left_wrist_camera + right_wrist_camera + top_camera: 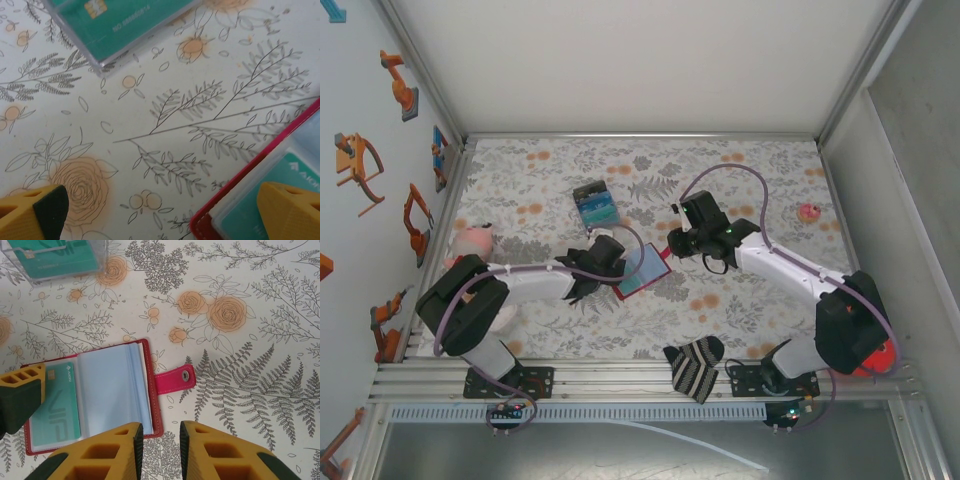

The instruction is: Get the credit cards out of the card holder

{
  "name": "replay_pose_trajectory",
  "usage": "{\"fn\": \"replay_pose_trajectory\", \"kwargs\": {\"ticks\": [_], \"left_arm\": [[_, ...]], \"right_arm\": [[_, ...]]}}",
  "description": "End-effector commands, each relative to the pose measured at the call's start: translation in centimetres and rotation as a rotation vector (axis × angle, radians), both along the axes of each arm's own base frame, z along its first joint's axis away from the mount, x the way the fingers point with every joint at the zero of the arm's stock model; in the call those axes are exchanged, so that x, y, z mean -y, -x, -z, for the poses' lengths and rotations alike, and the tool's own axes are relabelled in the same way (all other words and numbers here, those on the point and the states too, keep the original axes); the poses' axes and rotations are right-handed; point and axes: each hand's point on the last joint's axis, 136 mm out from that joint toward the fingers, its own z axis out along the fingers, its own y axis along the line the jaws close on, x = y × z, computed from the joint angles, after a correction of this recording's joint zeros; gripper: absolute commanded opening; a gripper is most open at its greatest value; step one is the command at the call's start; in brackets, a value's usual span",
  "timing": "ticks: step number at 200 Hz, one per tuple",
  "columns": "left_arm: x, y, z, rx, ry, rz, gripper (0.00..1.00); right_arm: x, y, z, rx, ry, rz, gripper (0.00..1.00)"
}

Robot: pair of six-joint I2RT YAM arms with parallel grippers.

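Note:
The red card holder point(642, 270) lies open on the flowered tablecloth, its tab point(175, 380) sticking out to the right. One teal credit card point(55, 405) sits in its left pocket; the right blue-grey pocket looks bare. More teal credit cards lie in a clear box point(594, 205) behind it. My left gripper point(592, 283) hangs wide open at the holder's left edge point(235, 215), one finger point(290, 210) over the card. My right gripper point(157, 450) stands just beyond the holder's tab side, jaws a narrow gap apart with nothing between them.
A pink plush toy point(473, 240) lies at the left by my left arm. A striped sock point(695, 365) rests on the front rail. A small pink object point(809, 212) sits at the far right of the cloth.

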Motion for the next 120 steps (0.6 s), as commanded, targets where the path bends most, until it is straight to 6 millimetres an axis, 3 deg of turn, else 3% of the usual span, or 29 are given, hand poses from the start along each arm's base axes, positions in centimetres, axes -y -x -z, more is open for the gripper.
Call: {"fn": "replay_pose_trajectory", "kwargs": {"ticks": [1,120], "left_arm": [[1.6,-0.9,-0.9,0.02,0.024,0.031,0.97],[4.9,-2.6,-1.9,0.037,0.06,0.081,0.97]], "right_arm": [[0.4,0.7,0.0,-0.019,-0.008,0.011,0.26],[0.6,1.3,-0.4,-0.023,-0.013,0.006,0.26]]}}
